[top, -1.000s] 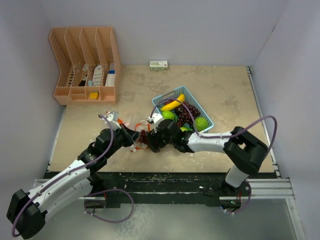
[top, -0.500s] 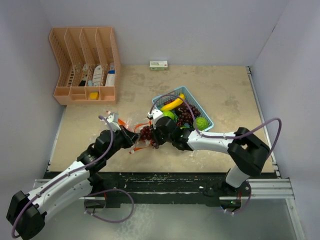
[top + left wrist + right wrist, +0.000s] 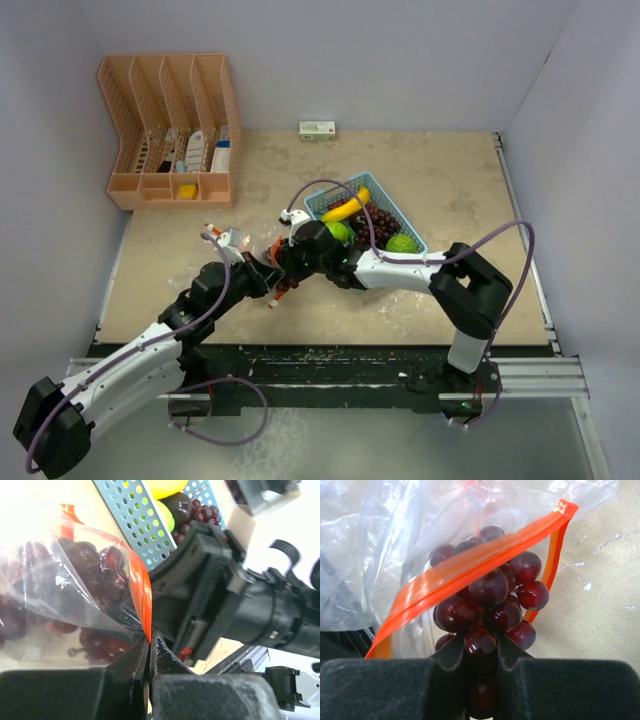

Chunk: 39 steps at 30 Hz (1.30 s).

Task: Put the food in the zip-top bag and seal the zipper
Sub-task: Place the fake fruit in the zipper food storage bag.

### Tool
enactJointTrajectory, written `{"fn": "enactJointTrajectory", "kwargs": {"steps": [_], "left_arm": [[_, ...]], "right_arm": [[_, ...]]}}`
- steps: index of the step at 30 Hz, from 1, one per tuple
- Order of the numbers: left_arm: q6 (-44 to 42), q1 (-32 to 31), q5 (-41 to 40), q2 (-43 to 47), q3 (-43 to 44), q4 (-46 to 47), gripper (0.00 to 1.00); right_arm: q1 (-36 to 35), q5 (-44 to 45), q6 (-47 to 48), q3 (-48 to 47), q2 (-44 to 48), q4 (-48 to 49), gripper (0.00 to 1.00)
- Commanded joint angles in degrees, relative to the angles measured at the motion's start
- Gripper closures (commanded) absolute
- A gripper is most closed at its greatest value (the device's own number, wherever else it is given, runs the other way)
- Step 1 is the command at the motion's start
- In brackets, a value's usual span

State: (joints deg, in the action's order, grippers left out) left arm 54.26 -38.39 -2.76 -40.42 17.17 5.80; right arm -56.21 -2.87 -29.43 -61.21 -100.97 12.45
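Pushed farther left than a second ago, the grapes [image 3: 487, 610] sit partly inside the bag [image 3: 385, 540], under its orange zipper lip. Your right gripper [image 3: 481, 652] clamps their lower end. Your left gripper [image 3: 150, 652] is pinched tight on the bag's zipper edge. Banana [image 3: 345, 209] and green fruit [image 3: 403, 243] lie in the basket [image 3: 318, 197] just beyond.

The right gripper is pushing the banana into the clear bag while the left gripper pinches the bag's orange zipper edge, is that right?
Not quite. The right wrist view shows the right gripper gripping the dark red grape bunch at the mouth of the bag, not the banana, which lies in the blue basket. The left gripper does pinch the orange zipper edge.
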Motion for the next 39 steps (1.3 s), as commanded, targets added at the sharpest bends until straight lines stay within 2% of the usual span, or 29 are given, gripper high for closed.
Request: {"fn": "enactJointTrajectory", "kwargs": {"steps": [1, 5, 11, 15, 18, 21, 23, 26, 29, 32, 34, 39], "left_arm": [[3.8, -0.3, 6.0, -0.7, -2.5, 14.0, 1.0], [7.4, -0.4, 7.7, -3.2, -5.5, 23.9, 1.0], [8.0, -0.3, 10.0, -5.3, -3.8, 27.0, 1.0], [8.8, -0.4, 10.0, -3.0, -3.2, 25.9, 1.0], [8.4, -0.3, 9.5, -0.7, -1.5, 20.5, 1.0], [6.7, -0.3, 7.2, 1.5, -0.3, 12.3, 1.0], [6.1, -0.3, 5.1, 2.2, -0.1, 7.5, 1.0], [5.9, -0.3, 2.8, 1.3, -2.3, 5.8, 1.0], [6.4, -0.3, 2.2, -2.3, -4.4, 8.2, 1.0], [6.9, -0.4, 2.4, -6.6, -5.6, 12.5, 1.0], [6.7, -0.3, 2.8, -9.0, -5.3, 13.9, 1.0], [5.7, -0.3, 2.2, -9.9, -4.0, 12.5, 1.0]], "right_arm": [[-0.1, -0.5, -9.5, -2.5, -0.1, 9.3, 1.0], [-0.1, 6.6, -12.4, -5.5, -1.7, 6.8, 1.0], [-0.1, 29.5, -12.8, -9.1, -2.8, -7.9, 1.0], [-0.1, 42.5, -14.3, -9.9, -0.6, -16.0, 1.0], [-0.1, 50.3, -14.0, -11.4, -0.1, -21.7, 0.91], [0.0, 53.6, -14.3, -13.3, -2.2, -27.1, 0.83], [0.0, 54.3, -15.2, -14.3, -4.1, -29.5, 0.77], [0.0, 53.3, -15.7, -15.4, -6.3, -30.9, 0.62], [-0.1, 52.2, -13.9, -15.7, -6.7, -29.9, 0.31], [-0.2, 48.2, -9.9, -14.7, -5.6, -26.0, 0.1], [-0.3, 43.4, -6.4, -13.0, -3.8, -22.3, 0.05], [-0.4, 31.1, -2.4, -3.8, 7.1, -13.3, 0.03]]}}
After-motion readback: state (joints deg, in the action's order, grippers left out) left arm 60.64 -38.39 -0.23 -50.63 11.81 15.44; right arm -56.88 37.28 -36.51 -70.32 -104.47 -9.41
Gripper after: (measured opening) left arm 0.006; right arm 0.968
